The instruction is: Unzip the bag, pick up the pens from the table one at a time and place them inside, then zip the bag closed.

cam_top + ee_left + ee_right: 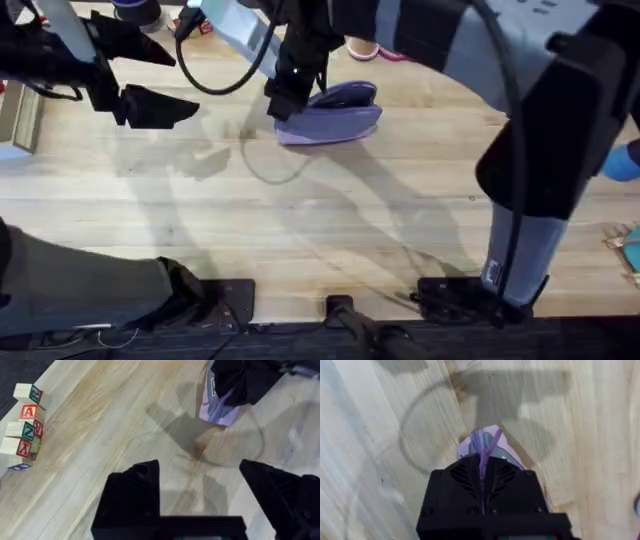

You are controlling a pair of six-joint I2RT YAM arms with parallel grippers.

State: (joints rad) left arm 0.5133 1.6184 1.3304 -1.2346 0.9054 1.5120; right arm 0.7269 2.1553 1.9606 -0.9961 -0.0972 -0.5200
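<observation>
Here the right tool (482, 477) pinches the bag (335, 118) zipper pull (487, 447)

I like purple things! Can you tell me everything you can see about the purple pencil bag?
The soft lavender-purple fabric pencil bag is a long oval pouch lying on the pale wooden plank table, far from the arm bases. Its fabric looks bunched and folded. The right arm's black gripper presses at one end, its fingers shut on a thin purple zipper pull. The left gripper hangs open beside it, not touching.
</observation>
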